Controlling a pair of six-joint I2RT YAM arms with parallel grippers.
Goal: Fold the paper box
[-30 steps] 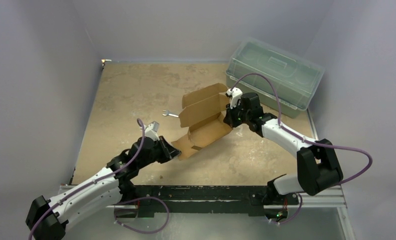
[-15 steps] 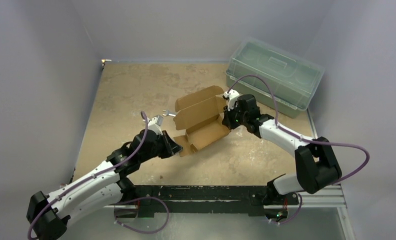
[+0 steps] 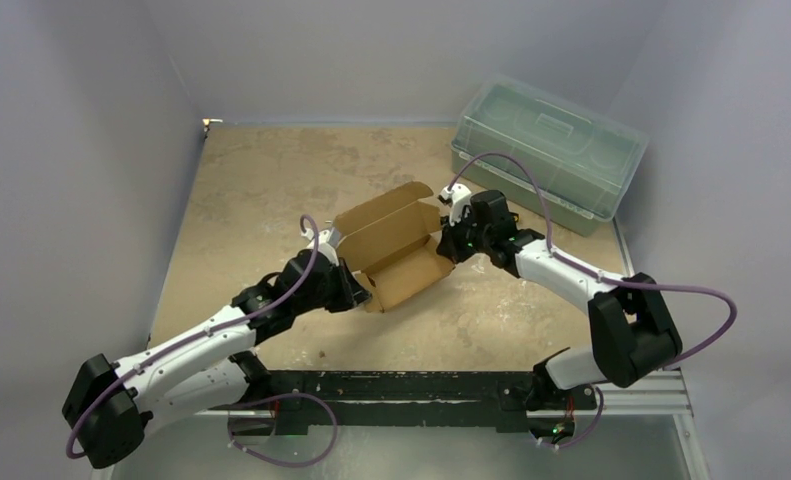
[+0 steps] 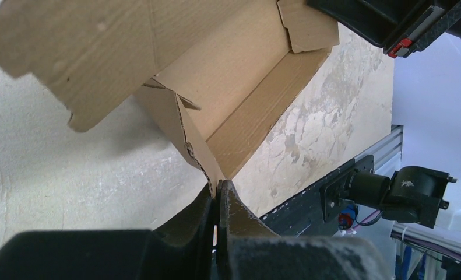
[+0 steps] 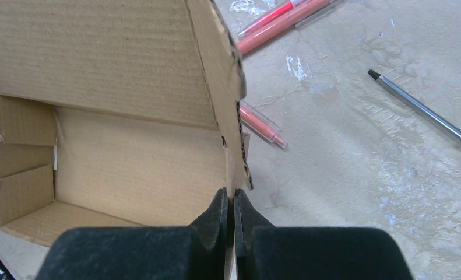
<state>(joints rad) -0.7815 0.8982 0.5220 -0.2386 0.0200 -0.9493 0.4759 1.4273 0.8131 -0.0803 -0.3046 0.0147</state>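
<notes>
Since a second ago both arms have held the paper box point(image 3: 396, 248) roughly in place, and my grippers have drawn slightly closer together, so the box now sits near the middle of the table point(image 3: 261, 180), well apart from the translucent green lidded bin point(image 3: 546, 150) at the far right. My left gripper point(image 4: 219, 191) has its fingers pressed together on the cardboard edge at the box's near-left corner, while my right gripper point(image 5: 233, 199) pinches the thin side wall at its right end. I see the box standing open with its large lid flap tilted up on the far side, and a red pen point(image 5: 264, 126) lies on the table just beside the right wall.
</notes>
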